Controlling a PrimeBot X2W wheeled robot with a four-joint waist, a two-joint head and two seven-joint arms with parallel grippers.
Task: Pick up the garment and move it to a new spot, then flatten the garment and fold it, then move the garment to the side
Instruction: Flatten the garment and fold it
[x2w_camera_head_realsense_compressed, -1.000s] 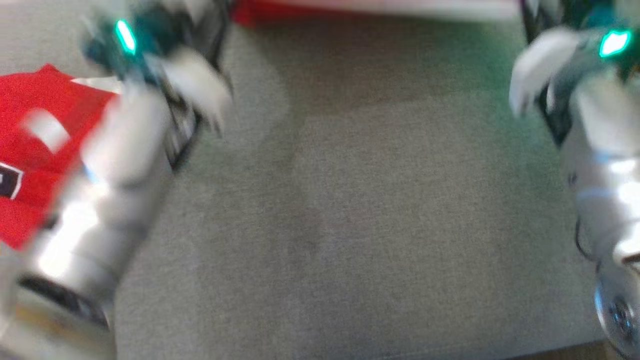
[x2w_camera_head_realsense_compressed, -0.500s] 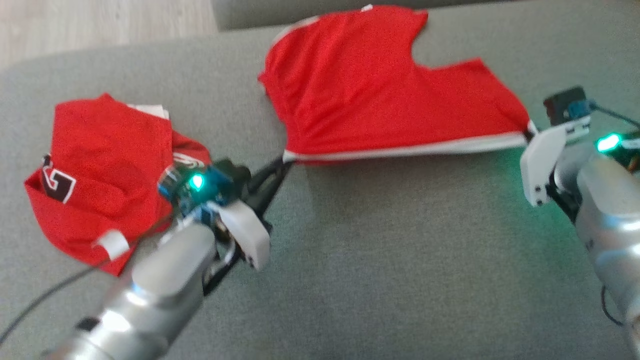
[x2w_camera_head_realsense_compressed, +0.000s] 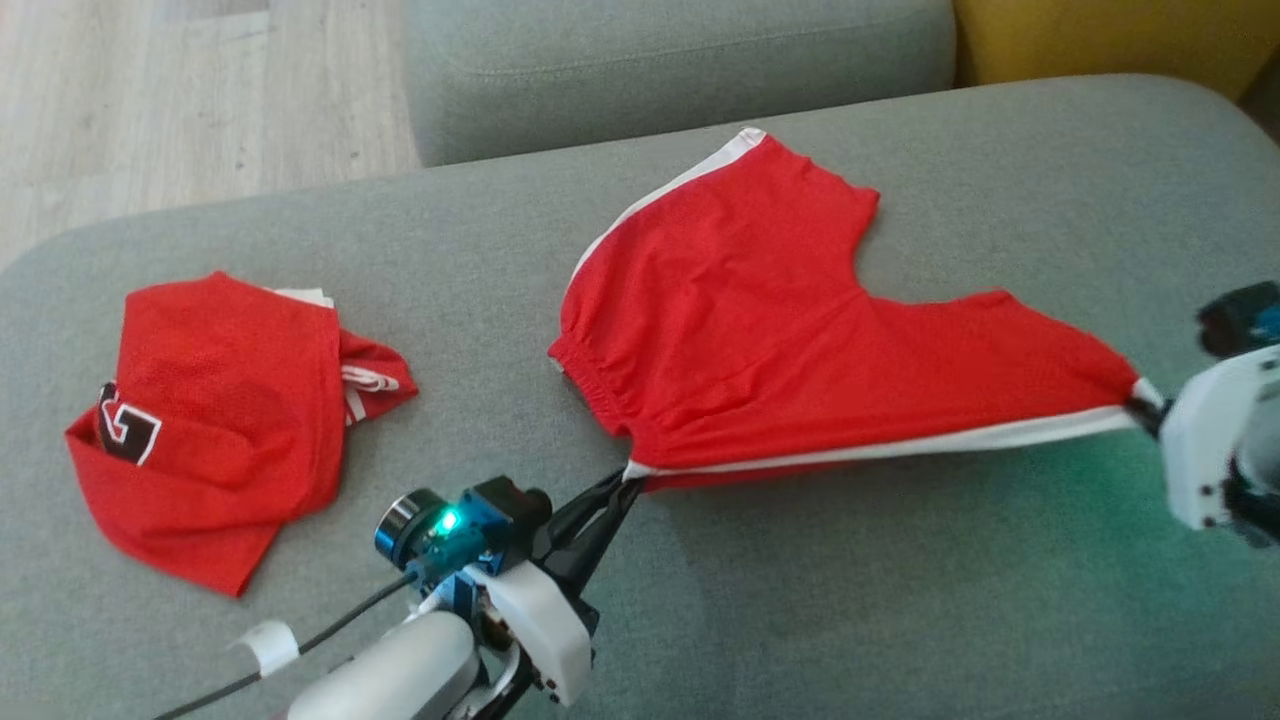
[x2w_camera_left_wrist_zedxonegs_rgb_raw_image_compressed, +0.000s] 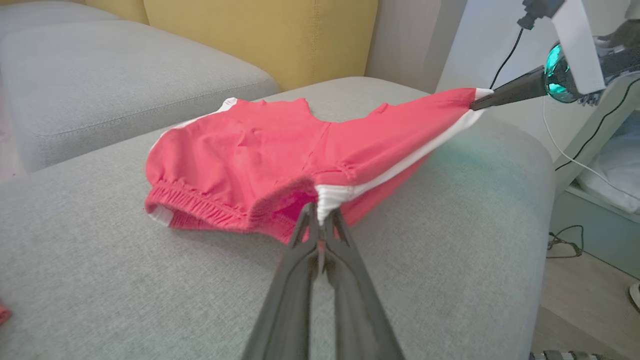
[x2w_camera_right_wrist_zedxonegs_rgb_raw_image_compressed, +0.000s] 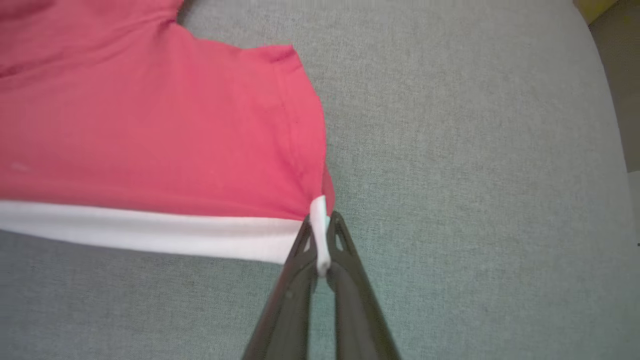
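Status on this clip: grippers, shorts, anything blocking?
Left gripper shut on red shorts, waistband corner; right gripper shut on hem corner. Shorts stretched between them over grey cushion. Other red garment lies apart.

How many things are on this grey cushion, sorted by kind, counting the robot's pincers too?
Red garments: 2, white-striped red shorts, bundled red garment with black-and-white logo
Dark two-fingered grippers: 2, left gripper, right gripper, both shut on the shorts
Total: 4

Red garments: two. Shorts and folded garment.
White stripes on shorts: two.
Grippers: two. Left gripper, right gripper.
Grey cushions: two. Near cushion, far cushion.
Yellow cushion: one.
Cable: one.
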